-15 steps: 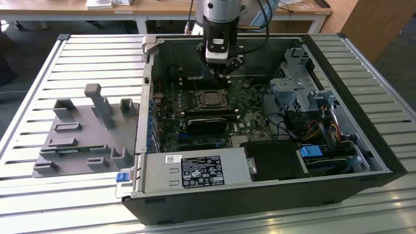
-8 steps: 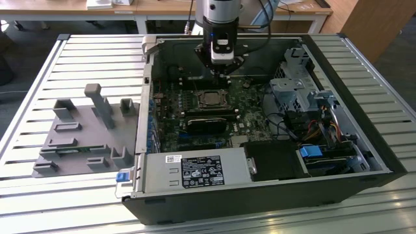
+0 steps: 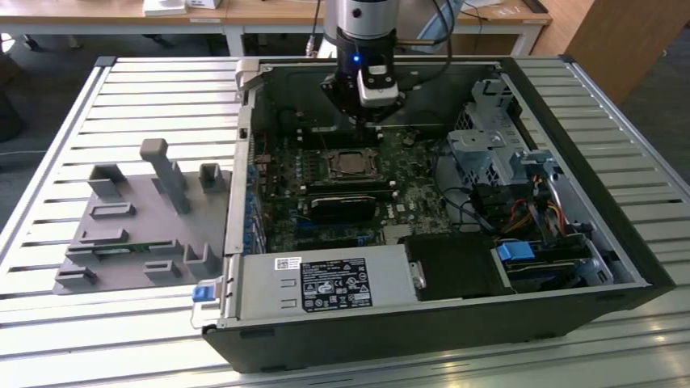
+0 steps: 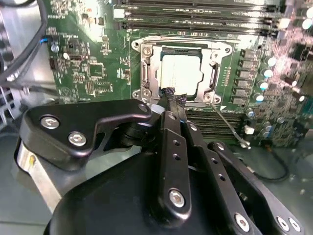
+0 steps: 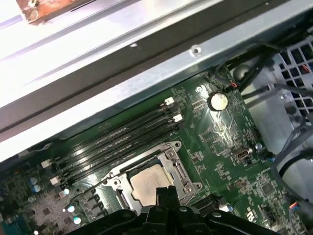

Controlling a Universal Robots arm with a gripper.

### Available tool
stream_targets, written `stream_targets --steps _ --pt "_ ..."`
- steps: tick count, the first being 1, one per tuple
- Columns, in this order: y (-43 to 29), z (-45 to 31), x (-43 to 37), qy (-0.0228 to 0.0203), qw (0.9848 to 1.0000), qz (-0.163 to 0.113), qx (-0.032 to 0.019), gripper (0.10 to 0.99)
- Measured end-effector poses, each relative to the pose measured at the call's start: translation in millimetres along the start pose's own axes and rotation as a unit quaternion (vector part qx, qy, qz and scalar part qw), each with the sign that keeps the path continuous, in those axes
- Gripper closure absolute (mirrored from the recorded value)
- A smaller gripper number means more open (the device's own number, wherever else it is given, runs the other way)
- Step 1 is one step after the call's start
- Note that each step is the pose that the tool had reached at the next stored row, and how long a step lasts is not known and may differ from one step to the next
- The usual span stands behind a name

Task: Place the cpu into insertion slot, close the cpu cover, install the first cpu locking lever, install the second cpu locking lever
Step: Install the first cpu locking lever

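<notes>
A grey fixture (image 3: 140,218) lies near the table's (image 3: 65,121) edge on the exterior view's left, beside an open computer case (image 3: 603,242). Inside, the cpu (image 4: 180,73) sits in the insertion slot (image 4: 222,49) with the cpu cover (image 4: 208,78) down around it (lying flat). The hand (image 4: 169,94), fingers pinched together, is at the cover's edge.

Probably a robotics lab: slatted metal bench (image 3: 129,89), wooden desks (image 3: 270,12) behind.

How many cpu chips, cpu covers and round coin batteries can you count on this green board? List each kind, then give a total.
cpu: 1
cpu cover: 1
coin battery: 1
Total: 3
</notes>
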State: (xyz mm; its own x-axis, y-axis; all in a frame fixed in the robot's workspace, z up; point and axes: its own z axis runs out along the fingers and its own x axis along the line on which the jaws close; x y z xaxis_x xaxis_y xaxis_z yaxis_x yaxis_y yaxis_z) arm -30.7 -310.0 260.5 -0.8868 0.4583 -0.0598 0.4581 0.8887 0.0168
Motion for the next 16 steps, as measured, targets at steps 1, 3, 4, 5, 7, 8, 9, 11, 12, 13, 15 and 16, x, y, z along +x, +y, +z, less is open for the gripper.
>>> stream_targets --steps 1,3,4,5,7,8,9,11,12,13,15,16 --pt "0.0 0.0 0.0 0.0001 1.0000 -0.006 -0.0004 0.980" --pt "0.0 0.1 0.0 0.0003 0.9998 -0.019 -0.0012 0.980" --pt "0.0 0.1 0.0 0.0004 0.9997 -0.024 -0.0015 0.980" --pt "0.0 0.1 0.0 0.0005 0.9995 -0.030 -0.0019 0.980" --pt "0.0 0.1 0.0 0.0007 0.9991 -0.042 -0.0026 0.980" --pt "0.0 0.1 0.0 0.0008 0.9988 -0.048 -0.0029 0.980" --pt "0.0 0.1 0.0 0.0009 0.9985 -0.054 -0.0033 0.980" --pt "0.0 0.2 0.0 0.0011 0.9979 -0.065 -0.0040 0.980" --pt "0.0 0.2 0.0 0.0012 0.9974 -0.072 -0.0043 0.980" --pt "-0.1 0.2 0.0 0.0013 0.9970 -0.077 -0.0047 0.980" --pt "-0.1 0.2 0.0 0.0015 0.9960 -0.089 -0.0054 0.980" --pt "-0.1 0.2 0.0 0.0016 0.9954 -0.096 -0.0058 0.980"
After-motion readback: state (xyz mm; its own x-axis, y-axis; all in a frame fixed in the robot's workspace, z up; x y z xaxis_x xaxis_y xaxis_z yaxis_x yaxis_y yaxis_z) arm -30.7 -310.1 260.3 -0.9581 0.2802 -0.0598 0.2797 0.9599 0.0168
